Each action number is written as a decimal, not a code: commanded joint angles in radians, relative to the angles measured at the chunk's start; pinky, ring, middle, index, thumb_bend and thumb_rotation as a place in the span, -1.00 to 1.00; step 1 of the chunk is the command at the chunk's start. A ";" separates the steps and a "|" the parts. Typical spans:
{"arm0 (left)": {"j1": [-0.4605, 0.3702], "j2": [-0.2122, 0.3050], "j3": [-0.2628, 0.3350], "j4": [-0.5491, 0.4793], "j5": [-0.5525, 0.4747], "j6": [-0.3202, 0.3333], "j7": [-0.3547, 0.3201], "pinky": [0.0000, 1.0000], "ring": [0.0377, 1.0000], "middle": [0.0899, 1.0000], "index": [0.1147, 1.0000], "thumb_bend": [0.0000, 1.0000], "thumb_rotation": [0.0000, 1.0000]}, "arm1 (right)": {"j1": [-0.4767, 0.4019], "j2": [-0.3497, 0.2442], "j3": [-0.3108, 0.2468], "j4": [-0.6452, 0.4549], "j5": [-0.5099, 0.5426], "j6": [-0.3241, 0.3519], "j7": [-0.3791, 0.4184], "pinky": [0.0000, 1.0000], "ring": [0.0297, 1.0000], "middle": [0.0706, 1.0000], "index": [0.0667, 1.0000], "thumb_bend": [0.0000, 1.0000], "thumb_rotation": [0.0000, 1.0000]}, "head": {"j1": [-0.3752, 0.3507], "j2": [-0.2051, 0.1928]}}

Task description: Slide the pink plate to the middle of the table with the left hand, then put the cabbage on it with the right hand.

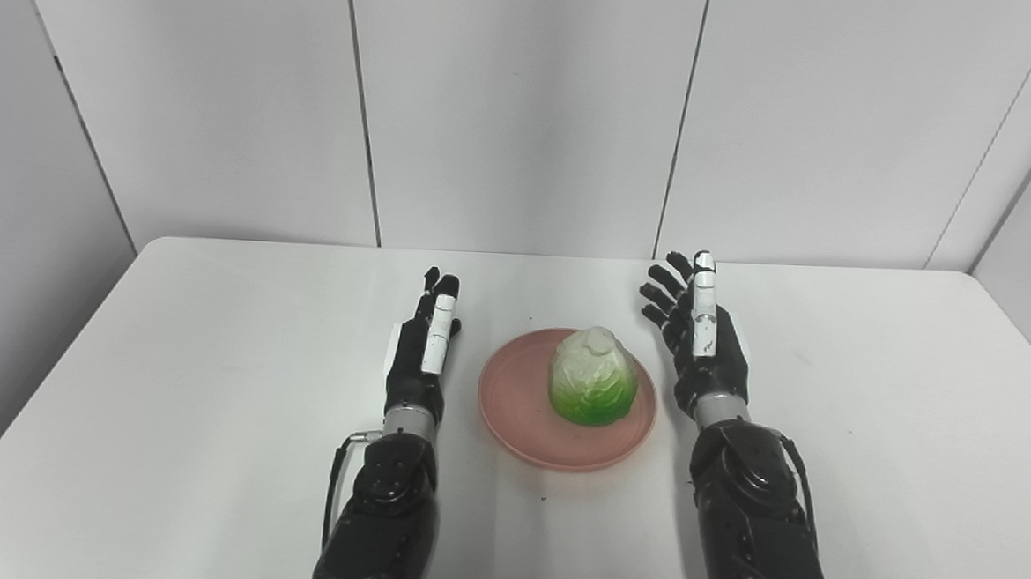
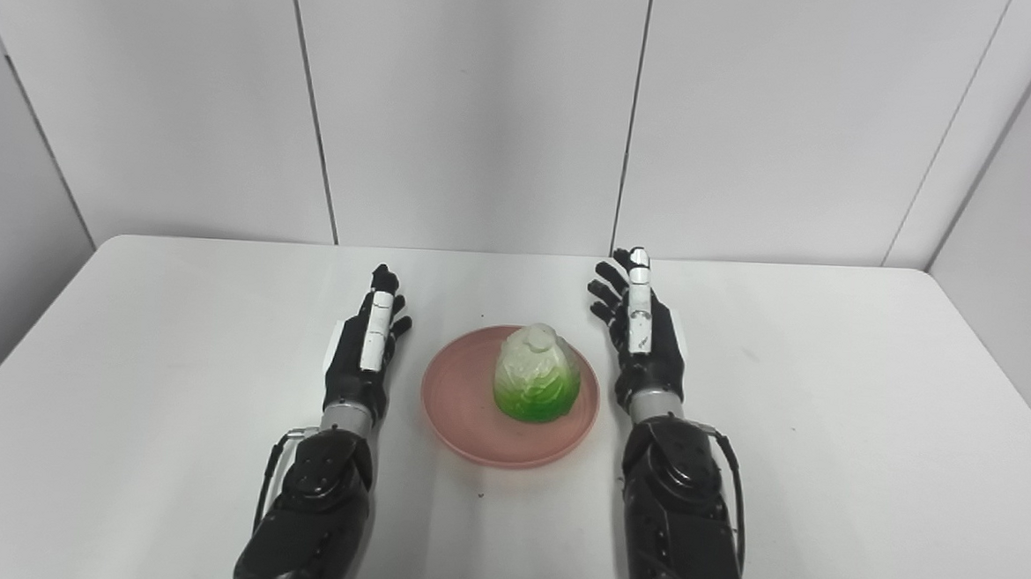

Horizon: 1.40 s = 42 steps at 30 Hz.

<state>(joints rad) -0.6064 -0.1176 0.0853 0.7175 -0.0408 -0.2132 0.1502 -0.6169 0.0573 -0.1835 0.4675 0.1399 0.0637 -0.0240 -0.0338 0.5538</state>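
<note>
The white table (image 1: 211,379) fills the lower half of both views, backed by pale grey wall panels (image 1: 525,105) with dark vertical seams; on the table, near its middle and a little toward the near edge, lies the pink plate (image 1: 518,413), flat and round; the cabbage (image 1: 593,377) stands on the plate, set toward the plate's right and far side, pale at the top and bright green at the base, its blunt tip pointing up; the two black arms come in from the bottom edge, one on each side of the plate; the right hand (image 1: 698,334) hangs just beside the plate's right rim, apart from it, its fingers spread and reaching toward the far wall, holding nothing; the left hand (image 1: 424,346) lies just beside the plate's left rim, not touching it, fingers straight and close together but not curled, pointing away from the robot, empty as well; a few tiny dark specks dot the table near the plate's near edge.
</note>
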 commanded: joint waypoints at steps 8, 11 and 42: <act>-0.043 0.008 0.010 -0.029 0.003 0.001 0.037 1.00 0.97 1.00 1.00 0.84 0.87 | -0.010 -0.056 0.088 0.016 -0.106 -0.083 -0.022 0.87 0.76 0.71 0.75 0.70 1.00 | 0.007 0.007; -0.043 0.012 0.011 -0.030 0.000 0.006 0.034 1.00 0.97 1.00 1.00 0.83 0.86 | -0.005 -0.074 0.115 0.030 -0.149 -0.095 -0.035 0.99 0.79 0.72 0.76 0.68 1.00 | 0.001 0.005; -0.007 0.045 -0.008 -0.086 0.015 0.053 0.021 0.99 0.97 0.93 0.85 0.83 0.78 | 0.037 -0.046 0.117 0.097 -0.122 -0.155 -0.076 1.00 0.91 0.79 0.84 0.63 1.00 | -0.007 -0.010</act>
<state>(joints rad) -0.5879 -0.0810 0.0850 0.6506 -0.0363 -0.1364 0.1777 -0.5673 0.0031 -0.0609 0.5596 0.0062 -0.0637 -0.0979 -0.0414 0.5430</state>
